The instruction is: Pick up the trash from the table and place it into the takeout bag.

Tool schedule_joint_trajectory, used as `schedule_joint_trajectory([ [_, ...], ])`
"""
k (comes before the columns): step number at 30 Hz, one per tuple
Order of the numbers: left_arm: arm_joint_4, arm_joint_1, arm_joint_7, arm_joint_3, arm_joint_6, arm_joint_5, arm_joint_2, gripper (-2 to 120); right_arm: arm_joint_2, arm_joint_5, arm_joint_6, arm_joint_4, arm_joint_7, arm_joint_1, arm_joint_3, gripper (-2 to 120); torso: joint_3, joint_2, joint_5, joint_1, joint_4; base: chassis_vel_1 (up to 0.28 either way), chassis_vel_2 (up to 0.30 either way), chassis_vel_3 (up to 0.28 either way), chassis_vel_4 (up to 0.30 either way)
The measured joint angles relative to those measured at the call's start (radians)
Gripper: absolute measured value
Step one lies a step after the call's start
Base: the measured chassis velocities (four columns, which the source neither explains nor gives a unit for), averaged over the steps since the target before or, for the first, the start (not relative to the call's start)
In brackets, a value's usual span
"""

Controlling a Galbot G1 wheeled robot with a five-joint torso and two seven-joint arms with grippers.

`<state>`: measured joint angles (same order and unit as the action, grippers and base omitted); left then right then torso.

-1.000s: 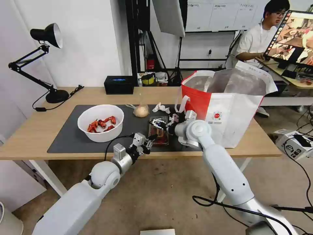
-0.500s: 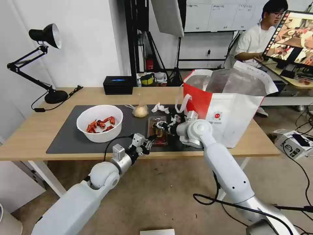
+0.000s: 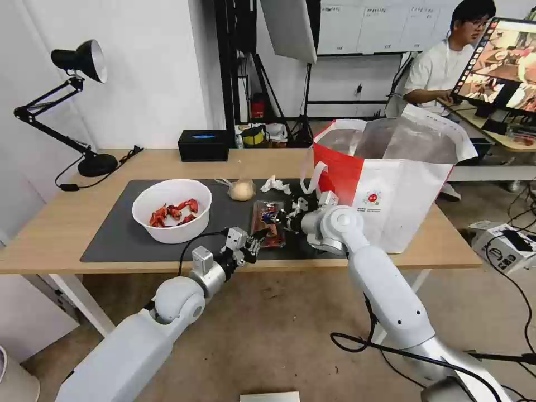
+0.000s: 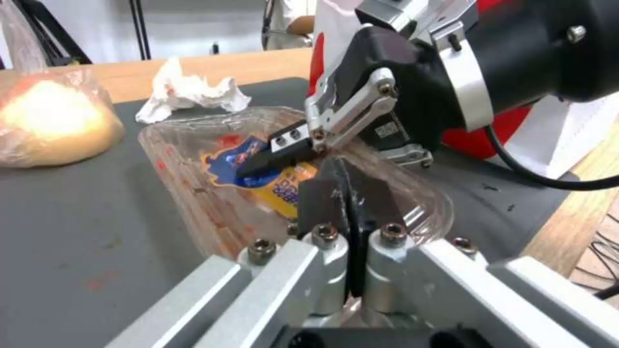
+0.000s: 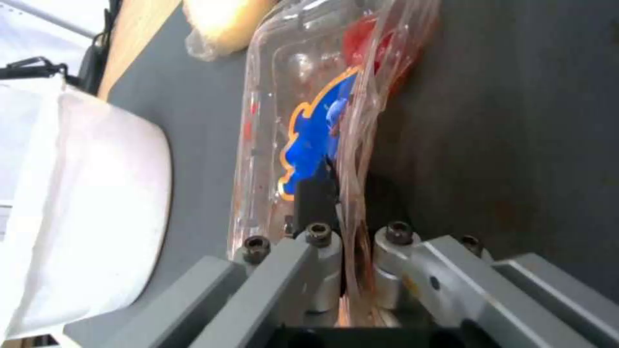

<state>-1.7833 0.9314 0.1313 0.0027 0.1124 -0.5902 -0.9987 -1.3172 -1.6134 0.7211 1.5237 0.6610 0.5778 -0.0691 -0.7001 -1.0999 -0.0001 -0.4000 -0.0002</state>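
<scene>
- Trash lies spread along the dark mat [image 3: 117, 240] on the worktop [image 3: 50, 223]: at the left a white bowl [image 3: 172, 210] with red shells, then a small bag [image 3: 242, 190] with a beige lump, a crumpled tissue [image 3: 275, 185] behind, and the clear tray [image 3: 269, 223] near the front edge.
- Left claw [image 3: 249, 243] sits at the near end of the tray; in the left wrist view its fingers [image 4: 335, 193] are pressed together, empty, above the tray's near end.
- Right claw [image 3: 277, 216] reaches in from the bag side; the right wrist view shows its fingers [image 5: 316, 195] closed on the tray's thin plastic edge beside the blue label.
- Step in hand, as I judge it: only the right arm is pinching the tray, which rests on or only just above the mat, so the lift has hardly begun.
- Takeout bag [image 3: 391, 184] stands open at the right end of the worktop, foil lining showing, just beyond the right arm.
- Next move probably calls for opening the left claw and drawing it back, while the right claw keeps hold of the tray on the mat.
</scene>
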Motion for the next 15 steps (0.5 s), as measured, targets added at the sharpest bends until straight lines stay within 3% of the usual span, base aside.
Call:
schedule_joint_trajectory([
  [12, -0.037, 0.087, 0.009, -0.088, -0.020, -0.005, 0.027, 0, 0.008, 0.036, 0.001, 0.022, -0.052, 0.022, -0.002, 0, 0.000, 0.000, 0.0000, 0.000, 0.0006, 0.000, 0.000, 0.000, 0.000],
  [15, -0.091, 0.147, 0.008, -0.153, -0.048, -0.039, 0.052, 0, 0.016, 0.039, 0.001, 0.033, -0.063, 0.023, -0.005, 0, 0.000, 0.000, 0.0000, 0.000, 0.0004, 0.000, 0.000, 0.000, 0.000],
])
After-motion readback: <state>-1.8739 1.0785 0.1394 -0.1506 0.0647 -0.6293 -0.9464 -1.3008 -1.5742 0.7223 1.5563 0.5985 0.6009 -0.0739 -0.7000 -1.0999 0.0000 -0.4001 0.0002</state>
